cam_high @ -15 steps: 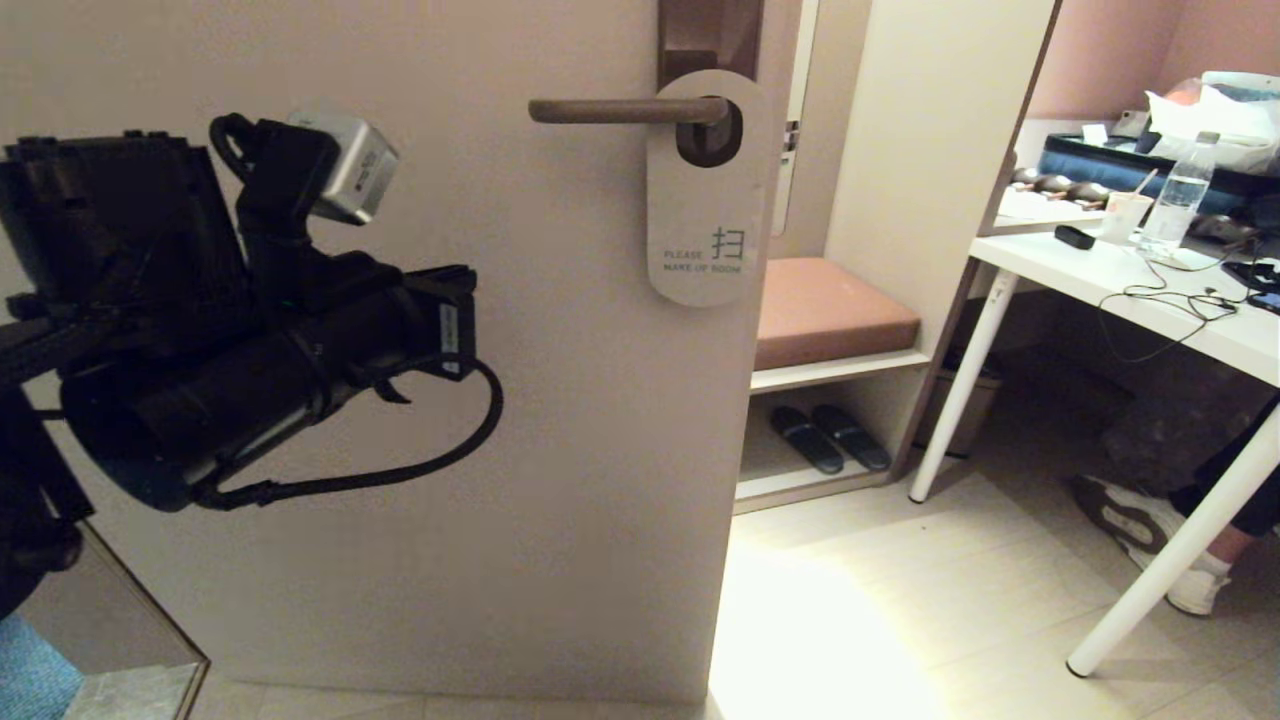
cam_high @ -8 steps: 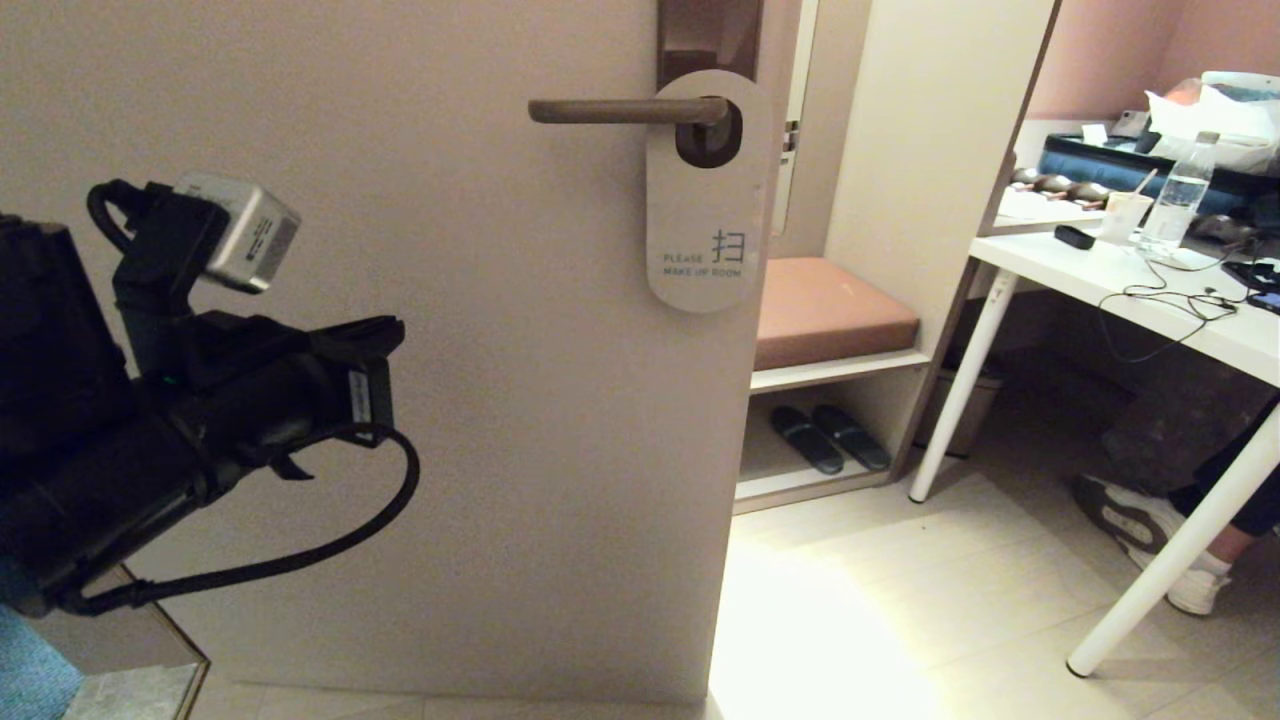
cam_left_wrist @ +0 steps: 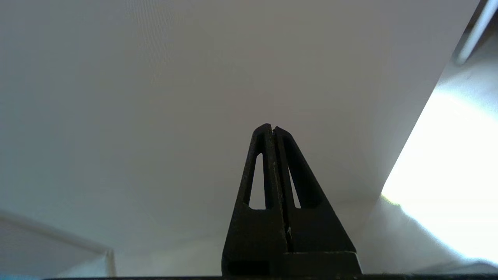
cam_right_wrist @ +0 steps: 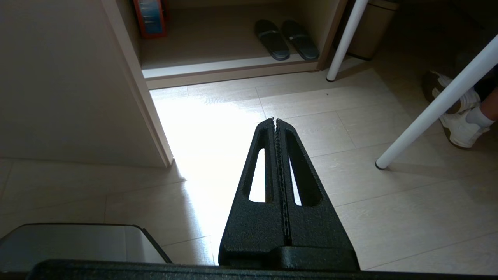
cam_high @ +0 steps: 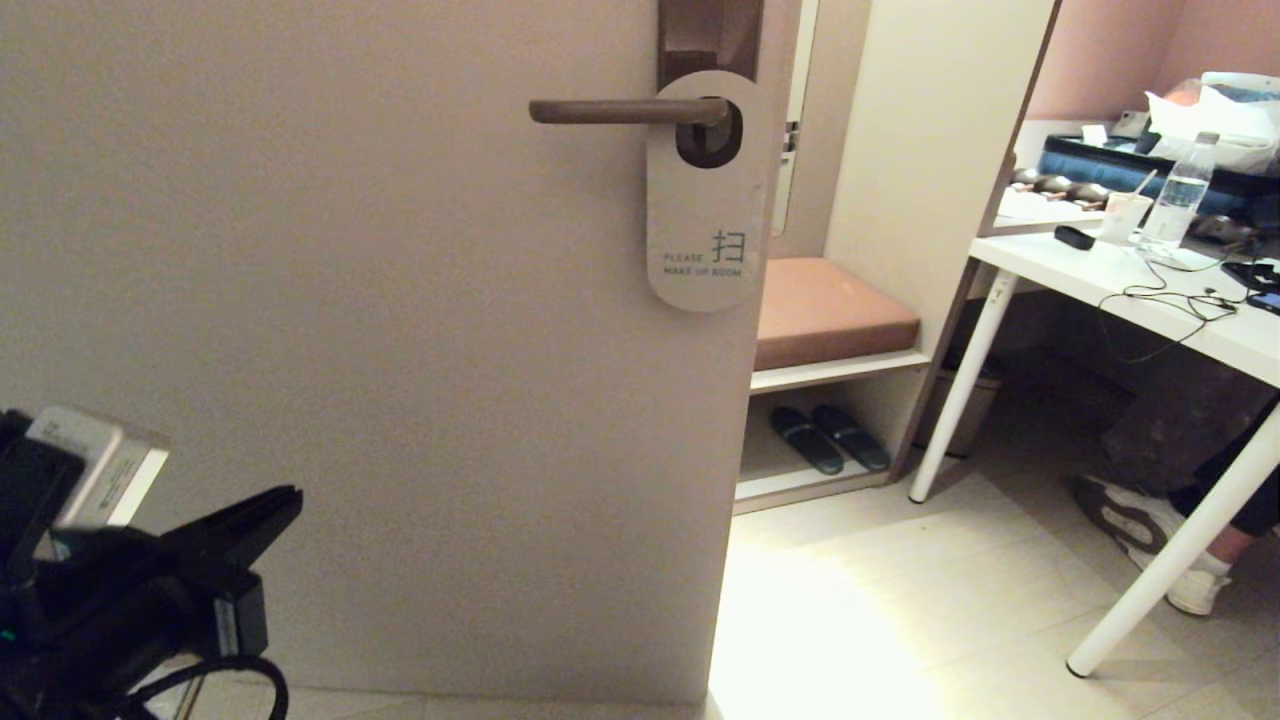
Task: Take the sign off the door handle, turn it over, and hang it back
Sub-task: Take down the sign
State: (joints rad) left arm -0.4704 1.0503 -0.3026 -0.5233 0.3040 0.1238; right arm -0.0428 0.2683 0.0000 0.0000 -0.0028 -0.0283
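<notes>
retreat: black left gripper (cam_high: pixel 285 500), fingers pressed together and empty, has dropped to seven o'clock, well apart from the white rounded card sign (cam_high: pixel 707 200) hanging white-side-out on the slim dark brown metal door handle (cam_high: pixel 620 110); task looks done. right gripper (cam_right_wrist: pixel 275 120) likewise closed, empty, parked over the floor.

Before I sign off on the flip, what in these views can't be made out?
- Back face of the sign: head view, it hangs flat on the door handle, white side out.
- Backplate top: cut by the head view's upper edge.
- Right claw: outside the head view.
- Sign and handle: absent from both wrist views.
</notes>
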